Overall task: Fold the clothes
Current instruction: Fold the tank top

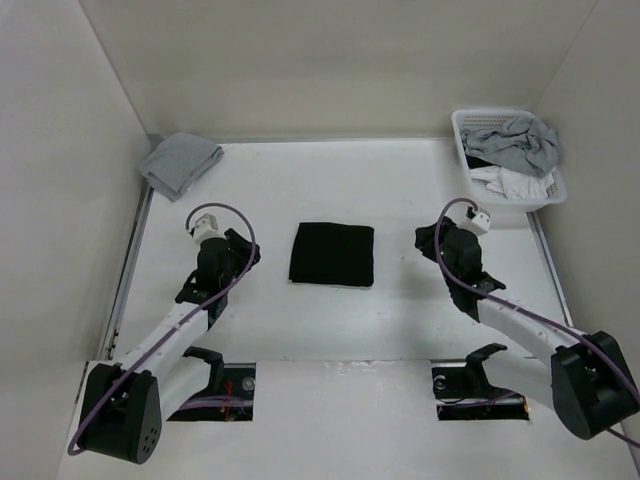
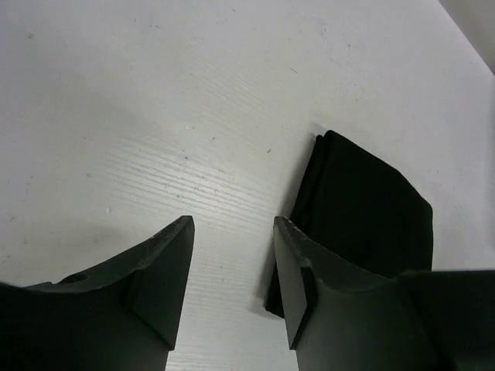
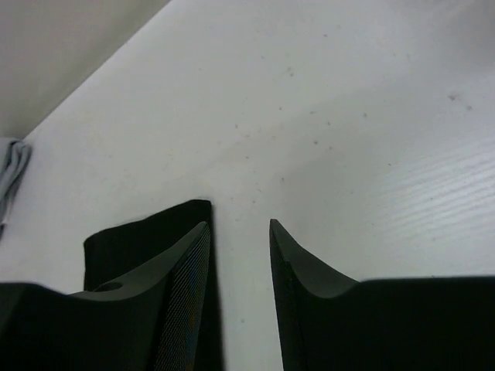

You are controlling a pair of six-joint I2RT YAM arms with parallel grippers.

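Item one: black garment (image 1: 332,254), folded into a neat, nearly square packet, lying flat near the middle of the white table (image 1: 400,190), between the two arms and touching neither. Item two: left gripper (image 2: 232,224), fingers spread apart with only bare tabletop between them, nothing held. It sits to the left of the garment, and in its own wrist view the stacked, folded edge of the garment lies just beyond and to the right of the right-hand finger. Item three: right gripper (image 3: 239,224), fingers likewise parted over bare tabletop and holding nothing. It sits to the right of the garment, a corner of which shows behind the left-hand finger in that wrist view. Item four: light grey cloth (image 1: 180,162), loosely folded, resting in the far left corner of the table against the wall, well apart from the black garment. Item five: white plastic basket (image 1: 458,128) with slotted sides, in the far right corner, holding a rumpled heap of grey and white garments (image 1: 515,150) (grey on top, white beneath, something dark showing at the back). Item six: purple cables (image 1: 232,215), one looping up over each wrist and running back along each arm toward its base.
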